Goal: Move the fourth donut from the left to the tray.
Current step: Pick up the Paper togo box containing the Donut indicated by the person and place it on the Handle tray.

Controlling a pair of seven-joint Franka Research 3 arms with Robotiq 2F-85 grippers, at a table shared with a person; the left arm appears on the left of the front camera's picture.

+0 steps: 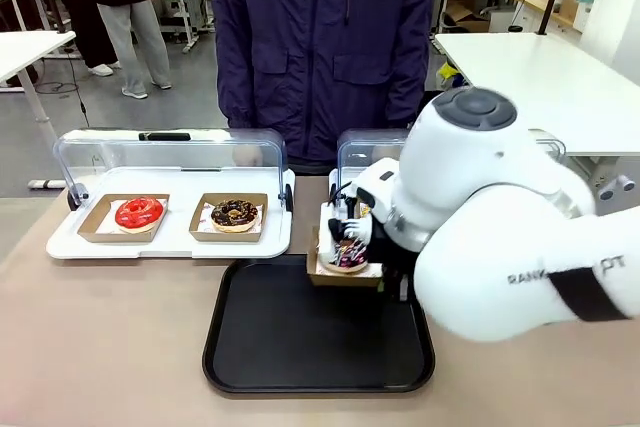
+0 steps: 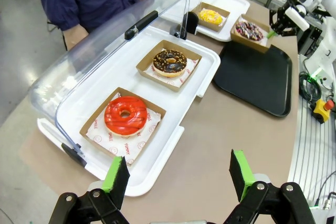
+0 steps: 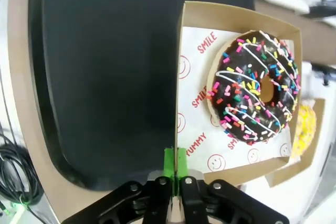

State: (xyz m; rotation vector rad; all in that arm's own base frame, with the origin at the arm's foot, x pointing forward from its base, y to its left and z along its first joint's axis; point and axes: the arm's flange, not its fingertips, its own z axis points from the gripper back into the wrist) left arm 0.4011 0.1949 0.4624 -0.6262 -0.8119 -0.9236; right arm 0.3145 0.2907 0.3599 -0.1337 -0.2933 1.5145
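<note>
Right end effector [image 3: 175, 174] has its green pads pressed together on the edge of the cardboard holder [image 3: 233, 95], pinching the wall facing the robot. On that holder sits the fourth donut [image 3: 255, 88], dark glazed with white drizzle and coloured sprinkles, lying on a printed paper liner. From the front, holder and donut [image 1: 348, 253] hang at the far rim of the tray [image 1: 318, 332], partly over its black floor and partly over the gap behind it; whether the holder's base touches the tray I cannot tell. The tray lies flat on the brown surface [image 1: 100, 337], close to the robot's side.

Left end effector [image 2: 178, 174] is wide open with nothing between its pads, hovering above the surface beside the left white tray [image 2: 157, 150]. That white tray carries a red donut [image 2: 125, 115] nearest the wrist and a chocolate donut [image 2: 169, 62] with crumb topping beyond it, each in its own brown holder, with the clear dome lid [image 2: 94, 61] tipped back. Farther on, a yellow donut [image 2: 211, 16] rests in the second white tray. A person [image 1: 320, 47] in a dark jacket stands at the far side
</note>
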